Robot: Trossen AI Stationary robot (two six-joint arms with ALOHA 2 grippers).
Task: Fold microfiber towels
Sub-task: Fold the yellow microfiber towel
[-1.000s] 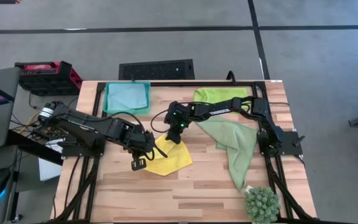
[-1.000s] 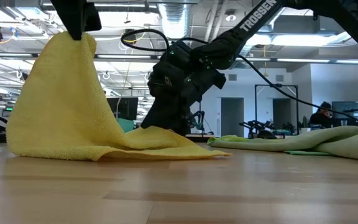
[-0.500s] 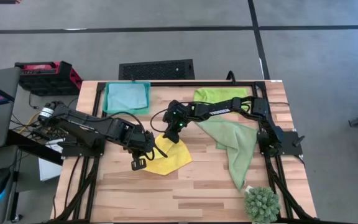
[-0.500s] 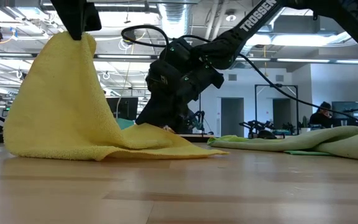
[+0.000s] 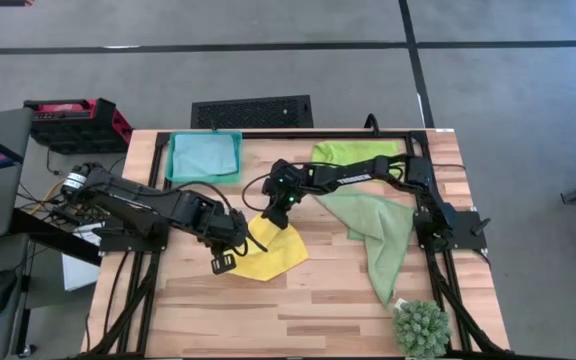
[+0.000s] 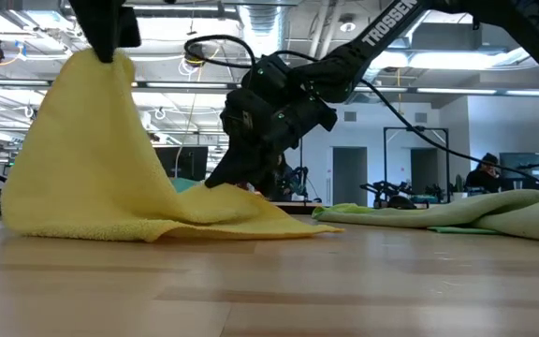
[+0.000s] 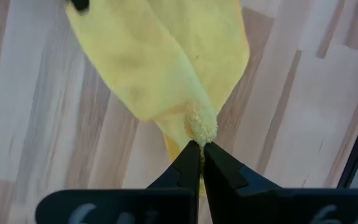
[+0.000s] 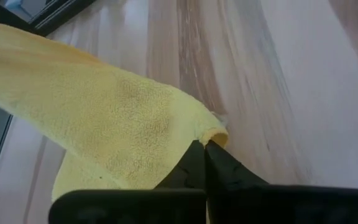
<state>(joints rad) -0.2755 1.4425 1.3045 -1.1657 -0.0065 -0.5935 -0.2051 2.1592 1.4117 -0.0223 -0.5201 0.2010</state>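
The yellow towel (image 5: 276, 252) lies partly on the table near its middle. My left gripper (image 5: 242, 240) is shut on one corner and holds it high, shown at the low view's upper left (image 6: 109, 54). My right gripper (image 5: 277, 214) is shut on another corner, low over the table (image 6: 215, 178). Between them the towel sags, with its lower fold (image 6: 110, 225) resting on the wood. The sage green towel (image 5: 378, 235) and the lime green towel (image 5: 353, 152) lie at the right. My left gripper pinches a bunched corner (image 7: 201, 127) of the yellow towel between its two fingertips, from above, pointing down. The towel hangs below it in slack folds, its lower part on the table. My right gripper pinches another corner (image 8: 215, 134) between its fingertips, slanting down from the far right. That corner is lifted a little off the wood, and the cloth runs slack from it.
A light blue-green rectangle (image 5: 205, 157) lies at the far left; towel or tray, I cannot tell. A spiky green plant (image 5: 423, 328) stands at the near right corner. Bare wood (image 5: 298, 310) shows along the near edge.
My right gripper has risen a little with its corner of the yellow towel, which was already a little off the table. The towel's near fold has stayed on the wood.
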